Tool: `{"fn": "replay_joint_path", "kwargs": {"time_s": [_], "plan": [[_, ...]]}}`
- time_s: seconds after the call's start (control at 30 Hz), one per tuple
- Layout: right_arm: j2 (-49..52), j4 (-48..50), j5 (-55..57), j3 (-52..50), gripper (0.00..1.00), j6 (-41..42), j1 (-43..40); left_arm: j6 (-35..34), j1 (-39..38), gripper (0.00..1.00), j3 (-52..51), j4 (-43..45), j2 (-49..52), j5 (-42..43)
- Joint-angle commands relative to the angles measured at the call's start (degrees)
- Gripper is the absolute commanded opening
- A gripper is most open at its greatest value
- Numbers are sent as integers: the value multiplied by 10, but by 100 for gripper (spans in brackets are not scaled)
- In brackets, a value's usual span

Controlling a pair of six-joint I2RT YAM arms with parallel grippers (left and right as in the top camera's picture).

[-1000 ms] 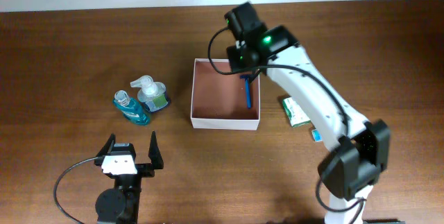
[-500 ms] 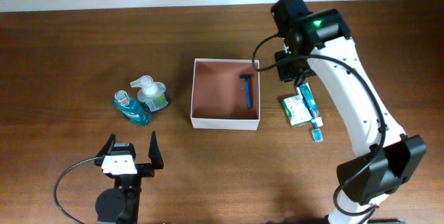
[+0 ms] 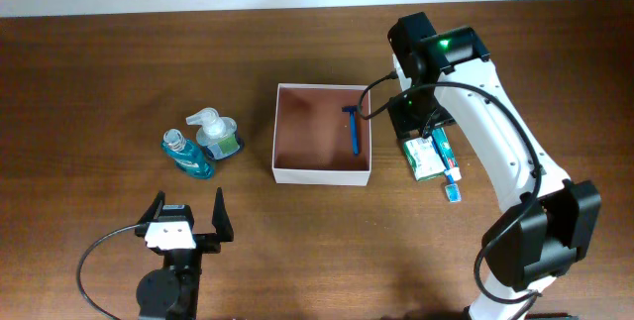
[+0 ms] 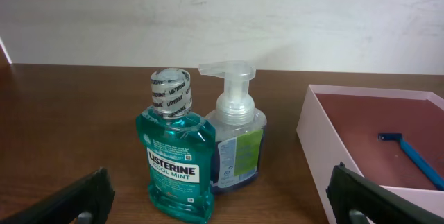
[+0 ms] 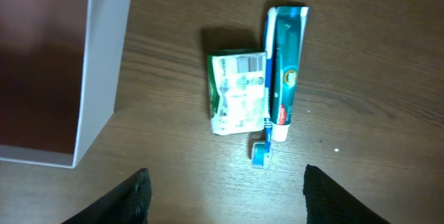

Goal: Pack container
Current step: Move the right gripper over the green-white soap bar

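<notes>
Only a slim blue plastic razor (image 3: 353, 130) is found packed in the square, white-walled, reddish-brown container (image 3: 307, 140) at mid-table, while the teal mouthwash bottle (image 4: 173, 161), clear pump bottle (image 4: 236, 141), green packet (image 5: 236, 93) and toothpaste tube (image 5: 288, 64) are judged left outside, with the fingers of the left gripper (image 4: 222, 207) and right gripper (image 5: 225, 196) held apart and empty.

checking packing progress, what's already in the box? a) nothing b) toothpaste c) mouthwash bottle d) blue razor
D: the blue razor lies inside the box near its right wall, while the toothpaste and the mouthwash bottle sit outside it.
</notes>
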Motion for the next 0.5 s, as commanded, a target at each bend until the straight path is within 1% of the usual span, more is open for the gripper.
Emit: {"fn": "replay_joint_path", "kwargs": {"time_s": [0.0, 0.33, 0.47], "plan": [[2, -4, -43, -2, 67, -38, -2, -1, 3, 99, -5, 2, -4, 6], [0, -19, -56, -2, 67, -64, -1, -1, 3, 100, -5, 2, -4, 6], [-18, -30, -59, -2, 67, -66, 6, -1, 3, 99, -5, 2, -4, 6]]}}
